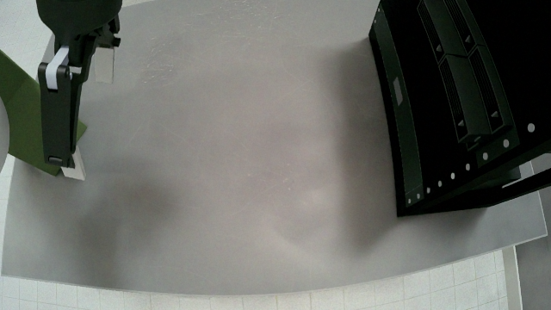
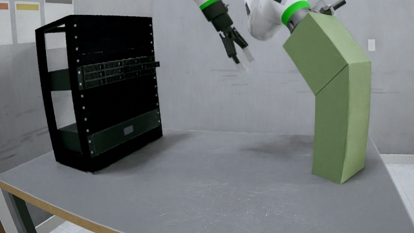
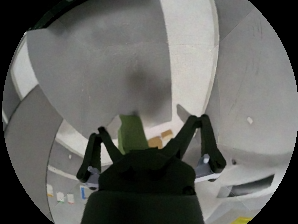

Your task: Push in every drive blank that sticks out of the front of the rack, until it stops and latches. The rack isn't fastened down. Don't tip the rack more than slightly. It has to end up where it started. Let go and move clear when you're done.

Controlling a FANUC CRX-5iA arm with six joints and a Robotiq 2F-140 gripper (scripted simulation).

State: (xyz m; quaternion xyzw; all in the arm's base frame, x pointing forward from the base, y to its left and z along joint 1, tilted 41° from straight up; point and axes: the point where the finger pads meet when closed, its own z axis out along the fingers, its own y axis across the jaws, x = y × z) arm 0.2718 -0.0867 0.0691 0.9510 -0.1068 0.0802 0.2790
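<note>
The black rack [image 1: 529, 39] [image 2: 42, 81] stands upright on the grey table [image 1: 258, 172] [image 2: 226, 181], at the right in the top view and at the left in the exterior view. Halfway up its front is a drive unit [image 2: 116, 72] with several vented blanks. Seen from above, one blank sticks out of the front. My gripper [image 1: 89, 120] [image 2: 244, 63] [image 3: 147, 114] is open and empty. It hangs high above the table, far from the rack's front, with nothing between the fingers.
The arm's green pedestal [image 1: 21, 125] [image 2: 339, 113] stands on the table on the side away from the rack. A dark blanking panel [image 1: 398, 108] [image 2: 124, 131] closes the rack's lower front. Table edges run close to the rack's foot.
</note>
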